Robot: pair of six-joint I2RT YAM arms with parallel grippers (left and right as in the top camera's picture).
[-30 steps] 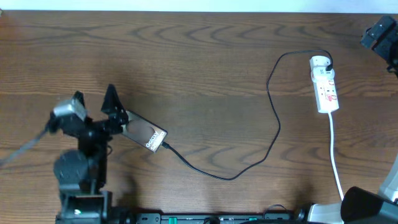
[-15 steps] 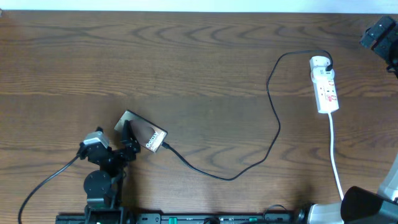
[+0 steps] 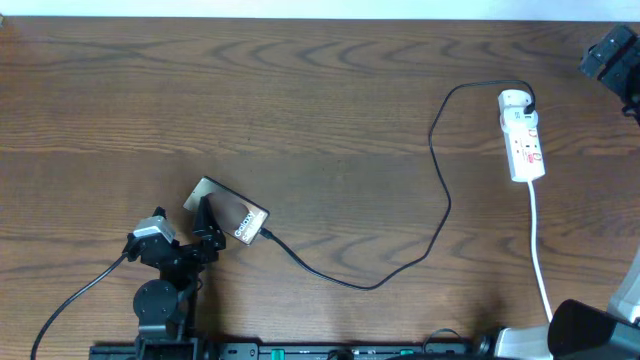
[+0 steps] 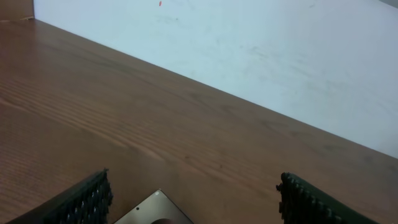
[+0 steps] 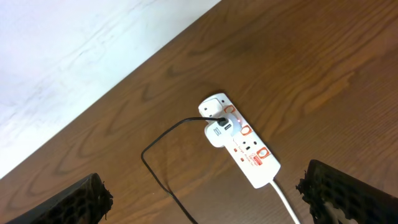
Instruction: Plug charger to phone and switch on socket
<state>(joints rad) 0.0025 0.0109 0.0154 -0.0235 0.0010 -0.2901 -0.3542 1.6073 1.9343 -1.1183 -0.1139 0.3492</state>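
Two hands stand spread and empty: overhead, the left hand point(image 3: 206, 228) hovers above the flat silver-grey phone point(image 3: 238, 214) on the wooden tabletop point(image 3: 320, 100), thin black charger cable point(image 3: 440, 190) reaching it; left wrist shows its corner between the fingers point(image 4: 81, 200); right wrist shows the narrow white power strip point(image 5: 249, 149) slanting ahead of the nearer right hand point(image 5: 205, 198).

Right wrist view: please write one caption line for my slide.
Open right gripper facing a white power strip with a black charger cable plugged in.

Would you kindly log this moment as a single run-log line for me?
left jaws: open, above phone | right jaws: open, clear of socket | charger: reaches phone edge, plugged at socket | switches: state unclear
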